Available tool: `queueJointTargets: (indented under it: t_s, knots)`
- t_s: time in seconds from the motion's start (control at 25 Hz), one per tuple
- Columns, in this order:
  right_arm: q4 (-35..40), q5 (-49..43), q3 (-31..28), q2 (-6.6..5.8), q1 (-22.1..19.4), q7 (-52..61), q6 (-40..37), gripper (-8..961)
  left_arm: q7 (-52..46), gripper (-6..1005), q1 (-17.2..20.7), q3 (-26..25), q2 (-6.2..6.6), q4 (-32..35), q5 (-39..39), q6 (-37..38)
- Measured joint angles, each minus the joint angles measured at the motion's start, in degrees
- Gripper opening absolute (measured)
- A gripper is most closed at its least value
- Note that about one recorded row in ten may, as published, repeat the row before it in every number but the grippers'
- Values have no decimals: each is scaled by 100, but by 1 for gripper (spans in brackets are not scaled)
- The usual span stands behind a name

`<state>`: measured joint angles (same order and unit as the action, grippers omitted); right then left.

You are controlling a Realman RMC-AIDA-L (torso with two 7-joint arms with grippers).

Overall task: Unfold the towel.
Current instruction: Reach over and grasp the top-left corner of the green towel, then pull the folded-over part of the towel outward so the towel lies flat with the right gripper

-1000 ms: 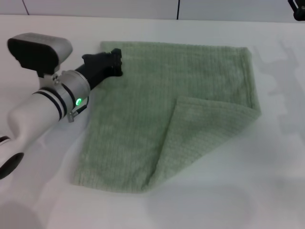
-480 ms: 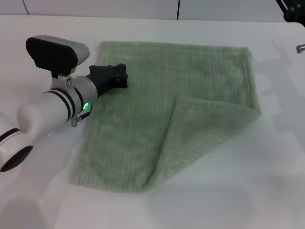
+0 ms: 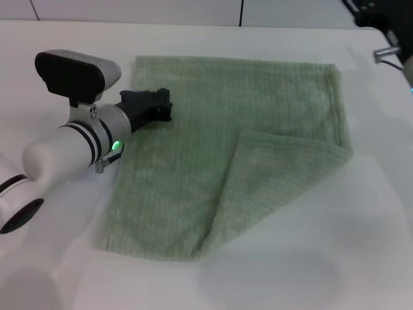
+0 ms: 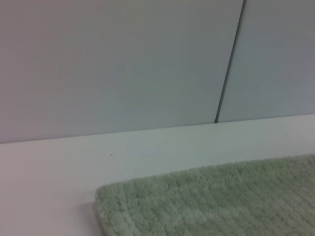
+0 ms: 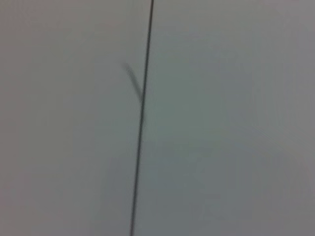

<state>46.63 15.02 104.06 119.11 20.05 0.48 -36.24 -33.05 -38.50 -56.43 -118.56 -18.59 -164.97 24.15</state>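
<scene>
Lying flat on the white bench [image 3: 361, 245], the towel [image 3: 193, 168] occupies the centre of the head view, with its near right corner folded diagonally back over the main body, forming a triangular flap [image 3: 271, 181] whose crease runs from the right edge down to the near edge. The far edge of the cloth lies parallel to the rear of the bench, near the wall panels [image 3: 142, 10]. The left gripper [image 3: 160, 105] hangs over the far left part of the towel, inboard of the far left corner, with its black fingers pointing toward the cloth's middle; whether the fingers are spread or closed cannot be determined from this view, and contact with the cloth cannot be confirmed. A green indicator lamp [image 3: 115, 146] is lit on the left arm's wrist section. The left wrist view shows a hemmed corner of the towel [image 4: 206, 201] on the bench surface [image 4: 54, 182], with the wall seam [image 4: 229, 64] behind it. The right arm [image 3: 387, 26] sits at the far right corner of the head view, well apart from the towel; its fingers are not visible. The right wrist view shows only a pale panel with a dark vertical seam [image 5: 141, 118].
</scene>
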Motion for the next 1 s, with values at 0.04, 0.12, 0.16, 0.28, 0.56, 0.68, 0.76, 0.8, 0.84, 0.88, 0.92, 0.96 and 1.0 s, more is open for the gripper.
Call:
queueJointTargets:
  t_s: [0.04, 0.12, 0.16, 0.28, 0.56, 0.68, 0.76, 0.8, 0.84, 0.88, 0.92, 0.96, 1.0]
  knots:
    - [231, 0, 0, -4, 22, 3, 441, 757, 0, 5, 1, 1, 0, 17, 0, -13]
    - [782, 0, 17, -8, 94, 4, 1451, 757, 0, 5, 0, 1, 0, 26, 1, -17]
    - [782, 0, 17, -8, 94, 4, 1451, 756, 0, 5, -1, 1, 0, 28, 1, -19]
    - [1734, 42, 75, -24, 223, 4, 3091, 756, 0, 5, 10, 1, 1, 17, 0, -21]
    - [3087, 333, -17, -39, 568, -86, 5806, 753, 0, 5, 12, 1, 6, 9, 1, -25]
    - [3563, 875, -407, -40, 909, -567, 7311, 753, 0, 5, 12, 1, 8, 4, 1, -25]
    - [3628, 1076, -552, -33, 1028, -787, 7752, 752, 0, 5, 12, 1, 9, 4, 1, -25]
    - [3658, 1211, -643, -28, 1109, -939, 8035, 752, 0, 5, 12, 1, 9, 4, 1, -25]
    - [3667, 1342, -757, -27, 1223, -1098, 8385, 752, 0, 5, 11, 1, 10, 4, 1, -25]
    - [3665, 1511, -949, -26, 1420, -1351, 8935, 752, 0, 5, 10, 1, 9, 3, 1, -25]
    - [3654, 1571, -1043, -24, 1507, -1484, 9190, 752, 0, 5, 10, 1, 9, 3, 1, -25]
    - [3654, 1571, -1043, -24, 1507, -1484, 9190, 752, 0, 5, 10, 1, 9, 4, 1, -25]
    - [3639, 1618, -1123, -23, 1575, -1610, 9399, 752, 0, 5, 10, 1, 9, 4, 1, -25]
